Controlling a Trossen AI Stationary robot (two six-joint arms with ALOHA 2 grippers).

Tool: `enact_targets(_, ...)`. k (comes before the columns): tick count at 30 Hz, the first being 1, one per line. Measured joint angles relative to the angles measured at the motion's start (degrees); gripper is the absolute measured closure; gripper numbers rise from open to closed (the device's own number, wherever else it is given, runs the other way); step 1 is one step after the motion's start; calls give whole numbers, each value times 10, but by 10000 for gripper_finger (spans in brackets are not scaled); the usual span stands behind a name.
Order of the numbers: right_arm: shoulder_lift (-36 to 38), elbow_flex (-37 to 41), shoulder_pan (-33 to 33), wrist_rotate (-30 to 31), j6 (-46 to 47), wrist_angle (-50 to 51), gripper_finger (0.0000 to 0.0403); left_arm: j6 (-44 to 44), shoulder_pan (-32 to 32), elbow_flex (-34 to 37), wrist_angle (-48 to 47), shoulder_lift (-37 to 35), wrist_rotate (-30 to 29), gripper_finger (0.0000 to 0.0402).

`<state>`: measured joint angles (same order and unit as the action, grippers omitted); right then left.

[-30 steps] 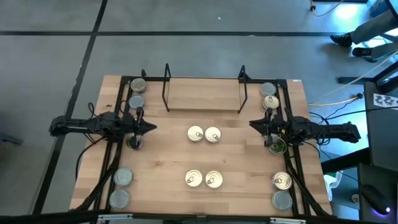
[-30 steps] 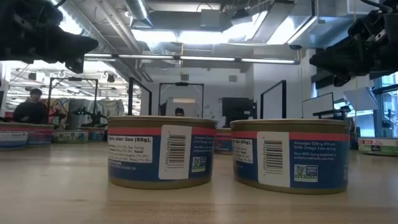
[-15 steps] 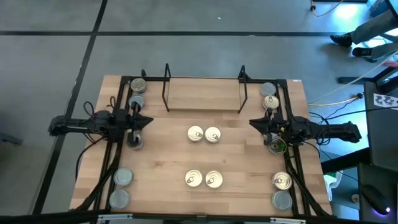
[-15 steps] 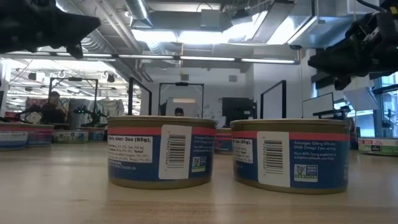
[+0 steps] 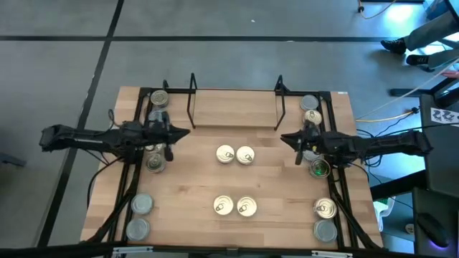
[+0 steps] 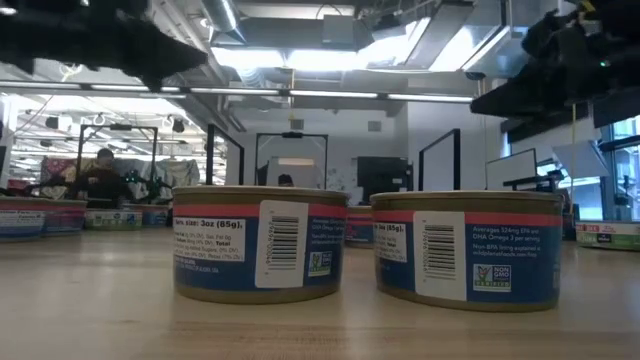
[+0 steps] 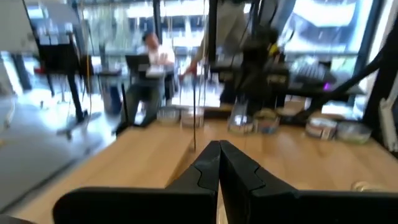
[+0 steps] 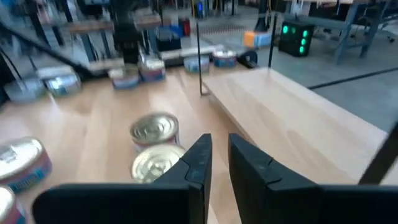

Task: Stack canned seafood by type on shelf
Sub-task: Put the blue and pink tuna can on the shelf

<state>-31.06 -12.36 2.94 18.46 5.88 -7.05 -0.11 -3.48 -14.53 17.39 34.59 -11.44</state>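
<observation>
Round tins stand on their bases on the wooden table. Two gold-topped tins sit at the middle, and two more nearer the front. Others line the left edge and the right edge. The shelf, a light board with black wire ends, stands at the far middle with nothing on it. My left gripper hovers shut, left of the shelf's near corner. My right gripper hovers by the right corner, its fingers a narrow gap apart and empty.
Black frame rails run along both table sides beside the edge tins. A tin lies under the left arm and a green-lit one under the right arm. A person sits in the room beyond.
Both arms have reached in toward the table's middle. My left gripper has gone right and toward the far edge, up to the shelf's left end. My right gripper has gone a little left. The tins have not moved.
</observation>
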Motion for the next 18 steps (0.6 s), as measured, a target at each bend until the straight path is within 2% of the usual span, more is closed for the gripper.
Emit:
enact_targets(9, -185, -64, 0, -11, -46, -2, 350, -27, -3, -120, 0, 258, 5, 396)
enact_targets(18, -330, -107, 0, -16, -63, -4, 350, -32, -3, -243, 0, 457, 50, 396)
